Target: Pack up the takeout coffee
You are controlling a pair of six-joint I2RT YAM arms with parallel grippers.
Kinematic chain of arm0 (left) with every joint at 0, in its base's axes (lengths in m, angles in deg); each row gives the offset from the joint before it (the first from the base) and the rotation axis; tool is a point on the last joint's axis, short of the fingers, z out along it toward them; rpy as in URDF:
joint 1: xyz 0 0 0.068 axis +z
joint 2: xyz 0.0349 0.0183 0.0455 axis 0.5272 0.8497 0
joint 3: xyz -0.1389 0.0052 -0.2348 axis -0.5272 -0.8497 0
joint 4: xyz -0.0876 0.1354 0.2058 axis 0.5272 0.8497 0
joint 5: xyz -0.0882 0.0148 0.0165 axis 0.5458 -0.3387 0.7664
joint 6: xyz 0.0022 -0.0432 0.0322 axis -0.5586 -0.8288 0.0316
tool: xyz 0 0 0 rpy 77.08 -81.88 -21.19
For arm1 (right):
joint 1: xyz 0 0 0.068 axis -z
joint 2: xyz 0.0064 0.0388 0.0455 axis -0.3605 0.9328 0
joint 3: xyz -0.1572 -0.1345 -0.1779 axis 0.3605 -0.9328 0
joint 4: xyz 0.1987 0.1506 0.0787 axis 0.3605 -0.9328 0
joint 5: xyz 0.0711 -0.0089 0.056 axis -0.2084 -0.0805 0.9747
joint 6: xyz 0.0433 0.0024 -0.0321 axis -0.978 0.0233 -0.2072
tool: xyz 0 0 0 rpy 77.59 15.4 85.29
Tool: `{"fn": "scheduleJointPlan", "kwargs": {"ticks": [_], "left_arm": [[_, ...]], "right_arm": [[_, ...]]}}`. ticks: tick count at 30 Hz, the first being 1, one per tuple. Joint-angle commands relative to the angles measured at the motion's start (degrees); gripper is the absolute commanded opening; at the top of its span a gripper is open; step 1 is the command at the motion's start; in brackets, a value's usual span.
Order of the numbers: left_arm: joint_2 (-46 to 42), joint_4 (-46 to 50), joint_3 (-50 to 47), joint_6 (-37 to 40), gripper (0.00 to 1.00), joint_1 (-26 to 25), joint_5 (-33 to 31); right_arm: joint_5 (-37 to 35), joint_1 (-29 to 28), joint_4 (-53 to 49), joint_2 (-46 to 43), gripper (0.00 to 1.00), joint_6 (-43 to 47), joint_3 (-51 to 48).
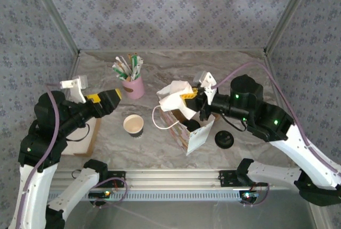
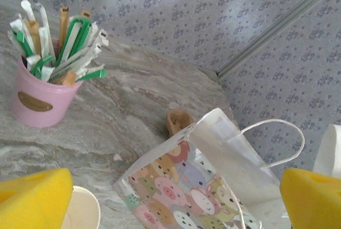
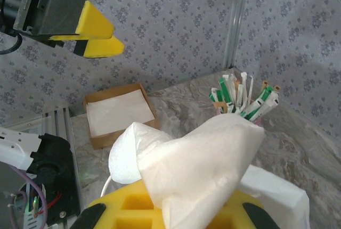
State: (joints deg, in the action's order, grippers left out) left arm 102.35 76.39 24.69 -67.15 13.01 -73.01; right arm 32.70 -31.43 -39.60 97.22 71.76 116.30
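Right pincer pinching napkin, over bag

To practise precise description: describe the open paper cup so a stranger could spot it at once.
Start at the marble table and find the cartoon-printed paper bag near its middle. The cup stands alone left of it. Unlike the pink pot behind, it is cream and holds no sticks.

Top external: is looking down from above and behind the arm bases, standing well back and taking in the whole table.
Left wrist: is riding high above the table, facing rightward past the pink cup to the bag.
Right wrist: is peering leftward over the napkin, close up, toward the left gripper.
Shared: all three are catching the pink cup.
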Motion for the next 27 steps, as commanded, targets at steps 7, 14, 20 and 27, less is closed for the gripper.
{"fn": "scheduleJointPlan", "kwargs": {"ticks": [7,14,20,27], "left_arm": [[-3.83,-1.64,-7.86,-3.32,0.99,-0.09,3.08],[-5.12,-2.04,-13.39,-5.03,0.99,-0.09,5.08],[-4.53,-3.94,-16.28,-6.03,0.99,-0.24,7.04],[-1.34,-8.72,-18.95,-7.34,0.98,-4.25,6.22]], "right_arm": [[-5.22,-0.43,-4.13,-4.51,0.00,-4.22,-3.18],[-6.72,-0.33,-5.61,-3.12,0.00,-5.54,-3.42],[-11.07,-0.35,-8.01,0.91,0.00,-5.84,-1.48],[-16.28,-0.27,-11.90,6.34,0.00,-6.11,2.17]]}}
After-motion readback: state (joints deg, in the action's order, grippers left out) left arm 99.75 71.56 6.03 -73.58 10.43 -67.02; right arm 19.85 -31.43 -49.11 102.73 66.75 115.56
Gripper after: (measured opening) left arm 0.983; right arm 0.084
